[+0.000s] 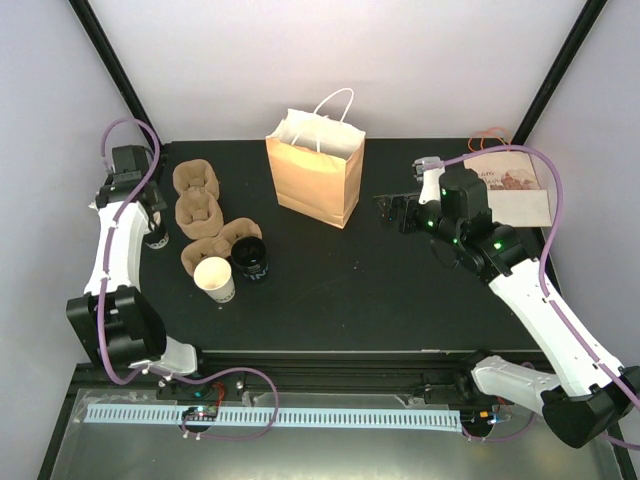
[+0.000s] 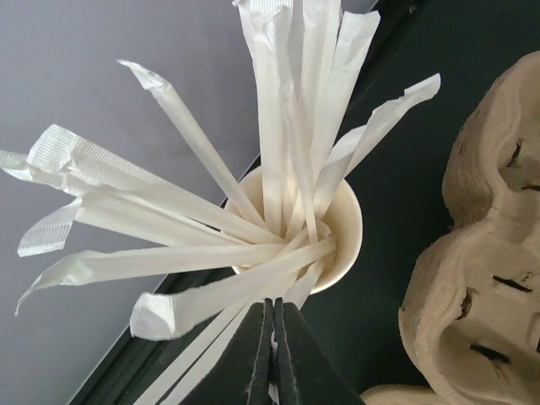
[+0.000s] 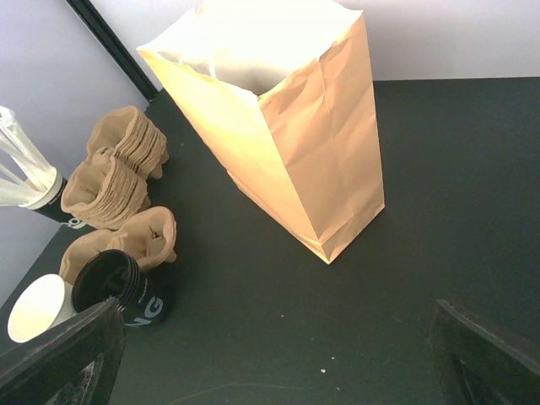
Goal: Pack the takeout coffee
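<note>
A tan paper bag (image 1: 315, 170) (image 3: 287, 126) stands open at the table's middle back. A black-lidded coffee cup (image 1: 249, 257) (image 3: 118, 287) and an open white cup (image 1: 214, 278) (image 3: 38, 308) stand beside stacked pulp cup carriers (image 1: 197, 195) (image 2: 481, 253) (image 3: 110, 181). At the far left a cup (image 2: 342, 232) (image 3: 42, 198) holds several wrapped straws (image 2: 278, 110). My left gripper (image 1: 155, 228) (image 2: 275, 302) is just over its rim, shut, with a sliver of white straw wrapper pinched between the fingers. My right gripper (image 1: 392, 210) (image 3: 274, 363) hangs wide open right of the bag, holding nothing.
A printed sheet and a pale card (image 1: 515, 190) lie at the back right behind the right arm. The table's left edge (image 2: 169, 329) runs close beside the straw cup, with the grey wall beyond it.
</note>
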You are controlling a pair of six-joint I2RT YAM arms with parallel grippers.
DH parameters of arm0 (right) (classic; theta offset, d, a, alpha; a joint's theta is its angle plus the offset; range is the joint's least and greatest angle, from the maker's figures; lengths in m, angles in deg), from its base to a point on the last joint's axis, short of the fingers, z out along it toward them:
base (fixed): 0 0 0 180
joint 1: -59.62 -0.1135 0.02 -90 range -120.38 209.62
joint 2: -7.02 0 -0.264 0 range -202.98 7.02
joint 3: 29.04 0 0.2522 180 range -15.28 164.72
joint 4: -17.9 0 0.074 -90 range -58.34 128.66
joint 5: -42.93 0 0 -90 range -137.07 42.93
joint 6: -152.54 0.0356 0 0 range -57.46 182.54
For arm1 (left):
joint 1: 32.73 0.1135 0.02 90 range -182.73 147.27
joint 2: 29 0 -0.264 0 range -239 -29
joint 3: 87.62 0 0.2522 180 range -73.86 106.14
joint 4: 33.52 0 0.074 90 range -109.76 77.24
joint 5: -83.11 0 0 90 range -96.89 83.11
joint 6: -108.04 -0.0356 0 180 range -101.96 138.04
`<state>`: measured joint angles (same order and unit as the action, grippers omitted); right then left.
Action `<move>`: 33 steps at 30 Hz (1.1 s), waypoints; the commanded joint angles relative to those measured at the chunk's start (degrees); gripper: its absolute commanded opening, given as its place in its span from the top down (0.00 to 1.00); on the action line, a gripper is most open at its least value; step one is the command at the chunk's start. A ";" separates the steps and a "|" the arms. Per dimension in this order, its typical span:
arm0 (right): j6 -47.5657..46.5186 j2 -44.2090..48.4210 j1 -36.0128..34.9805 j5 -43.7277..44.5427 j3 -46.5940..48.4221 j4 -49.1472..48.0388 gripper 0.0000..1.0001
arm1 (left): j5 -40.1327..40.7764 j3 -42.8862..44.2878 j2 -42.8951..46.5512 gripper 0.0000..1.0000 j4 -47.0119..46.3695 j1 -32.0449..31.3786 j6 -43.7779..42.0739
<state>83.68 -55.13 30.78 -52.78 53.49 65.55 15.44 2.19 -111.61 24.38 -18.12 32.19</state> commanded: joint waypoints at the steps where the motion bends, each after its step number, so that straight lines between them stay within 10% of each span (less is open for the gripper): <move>1: -0.97 0.59 0.10 -0.66 0.01 -0.07 0.00 | 0.87 4.96 -0.26 0.98 2.81 0.53 -0.21; 10: -2.19 0.47 0.10 -0.96 -0.31 -0.47 0.00 | -7.82 14.04 5.37 0.98 4.47 0.29 2.96; 16: -2.47 0.41 0.10 -1.98 -0.98 -1.18 0.00 | -17.84 19.46 11.43 0.98 5.59 -0.63 19.49; 25: -2.03 1.90 0.10 -1.32 -2.65 -1.66 0.00 | -14.15 26.45 19.64 0.98 6.60 -1.56 22.52; 33: -1.31 2.98 0.10 -1.43 -4.64 -3.26 0.00 | -51.95 12.68 18.17 0.98 -23.27 -1.81 31.17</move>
<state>82.02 -53.16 30.78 -53.74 49.47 64.39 -14.74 16.53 -86.13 14.48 -19.58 56.70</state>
